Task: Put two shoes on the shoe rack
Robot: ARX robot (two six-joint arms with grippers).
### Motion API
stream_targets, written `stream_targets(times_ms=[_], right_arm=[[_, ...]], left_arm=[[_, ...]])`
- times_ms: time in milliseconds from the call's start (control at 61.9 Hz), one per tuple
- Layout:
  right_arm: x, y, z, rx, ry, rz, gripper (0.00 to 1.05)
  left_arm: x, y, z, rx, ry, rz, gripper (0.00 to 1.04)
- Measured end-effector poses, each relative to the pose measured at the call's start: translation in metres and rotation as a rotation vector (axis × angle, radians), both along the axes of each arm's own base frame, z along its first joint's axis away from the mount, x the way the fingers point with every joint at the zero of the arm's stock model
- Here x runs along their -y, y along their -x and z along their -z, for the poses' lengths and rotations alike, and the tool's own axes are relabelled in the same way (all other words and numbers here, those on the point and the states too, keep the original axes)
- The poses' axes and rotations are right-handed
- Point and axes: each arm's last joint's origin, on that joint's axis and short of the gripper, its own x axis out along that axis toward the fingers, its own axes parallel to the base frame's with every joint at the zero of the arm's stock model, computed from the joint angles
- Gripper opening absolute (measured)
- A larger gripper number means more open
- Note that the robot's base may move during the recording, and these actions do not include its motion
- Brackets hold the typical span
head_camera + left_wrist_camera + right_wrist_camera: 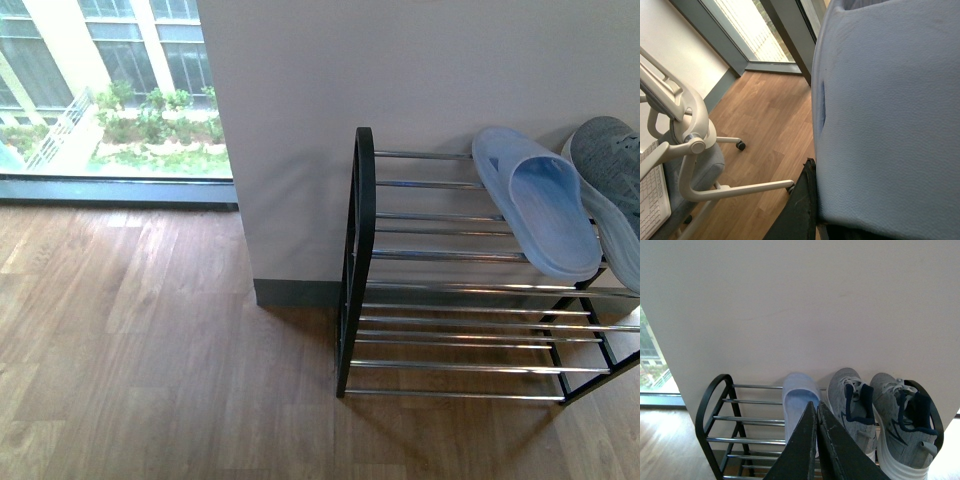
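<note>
Shoe rack [362, 250] is standing on the wood floor [150, 340] against the white wall [400, 70]. One pale blue sandal [535, 205] is lying on the top rods, toe toward the wall, with the grey sneakers [852, 407] sitting just right of it, side by side, filling the right end. Left part of the top tier is showing bare rods. Right hand [817, 440] is hovering near the rack with its fingers pressed together, nothing between them. Left hand [805, 200] is clamping a second pale blue sandal [890, 110], which is filling most of its wrist view; office chair [685, 150] is sitting on the floor beyond.
</note>
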Motion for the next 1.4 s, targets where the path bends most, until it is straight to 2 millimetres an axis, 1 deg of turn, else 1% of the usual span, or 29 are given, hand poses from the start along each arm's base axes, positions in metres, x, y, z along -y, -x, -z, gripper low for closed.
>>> stream_targets(times_ms=[48,307,339,388,420,549,597,614,662,694,743,759,807,840,904,985,1017,1033,1098,1130,1276,1308,1373,1405], right_arm=[[0.000,0.000,0.000,0.000,0.000,0.000,0.06],[0.000,0.000,0.000,0.001,0.000,-0.002,0.48],[0.000,0.000,0.000,0.001,0.000,-0.003,0.52],[0.000,0.000,0.000,0.002,0.000,-0.005,0.60],[0.000,0.000,0.000,0.002,0.000,-0.005,0.64],[0.000,0.000,0.000,0.002,0.000,-0.004,0.85],[0.000,0.000,0.000,0.002,0.000,-0.004,0.96],[0.000,0.000,0.000,0.002,0.000,-0.004,0.97],[0.000,0.000,0.000,0.001,0.000,0.000,0.95],[0.000,0.000,0.000,0.001,-0.001,0.005,0.95],[0.000,0.000,0.000,0.000,-0.001,0.006,0.96],[0.000,0.000,0.000,0.000,-0.001,0.006,0.96],[0.000,0.000,0.000,0.000,-0.001,0.003,0.96],[0.000,0.000,0.000,-0.001,-0.001,0.002,0.96],[0.000,0.000,0.000,0.000,-0.001,0.002,0.96],[0.000,0.000,0.000,0.000,-0.001,0.002,0.96],[0.000,0.000,0.000,0.000,-0.001,0.001,0.96],[0.000,0.000,0.000,0.000,-0.001,0.001,0.96],[0.000,0.000,0.000,0.000,-0.001,0.001,0.96],[0.000,0.000,0.000,0.000,-0.001,0.001,0.96],[0.000,0.000,0.000,0.000,-0.001,0.001,0.96],[0.000,0.000,0.000,0.000,-0.001,0.001,0.96],[0.000,0.000,0.000,0.000,-0.001,0.001,0.96],[0.000,0.000,0.000,0.000,-0.001,0.001,0.96]], left_arm=[[0.000,0.000,0.000,0.000,0.000,0.000,0.02],[0.000,0.000,0.000,0.000,0.000,0.000,0.02],[0.000,0.000,0.000,0.000,0.000,0.000,0.02],[0.000,0.000,0.000,0.000,-0.001,-0.003,0.02],[0.000,0.000,0.000,0.001,-0.002,-0.005,0.02],[0.000,0.000,0.000,0.001,-0.001,-0.004,0.02],[0.000,0.000,0.000,0.002,-0.002,-0.006,0.02],[0.000,0.000,0.000,0.002,-0.001,-0.005,0.02],[0.000,0.000,0.000,-0.001,0.002,-0.005,0.02],[0.002,-0.001,0.001,-0.009,0.032,-0.036,0.02],[0.012,-0.013,-0.006,0.080,0.213,-0.046,0.02],[0.013,-0.016,-0.007,0.096,0.242,-0.044,0.02],[0.024,-0.033,-0.017,0.159,0.380,-0.025,0.02],[0.028,-0.041,-0.020,0.171,0.426,-0.013,0.02],[0.041,-0.067,-0.030,0.186,0.518,0.035,0.02],[0.061,-0.104,-0.040,0.138,0.602,0.124,0.02],[0.066,-0.113,-0.041,0.120,0.613,0.142,0.02],[0.071,-0.122,-0.040,0.095,0.622,0.162,0.02],[0.086,-0.149,-0.033,0.014,0.624,0.207,0.02],[0.090,-0.157,-0.029,-0.011,0.612,0.216,0.02],[0.124,-0.215,0.000,-0.203,0.541,0.294,0.02],[0.128,-0.220,0.002,-0.221,0.540,0.306,0.02],[0.140,-0.236,0.010,-0.282,0.522,0.332,0.02],[0.142,-0.238,0.014,-0.297,0.516,0.335,0.02]])
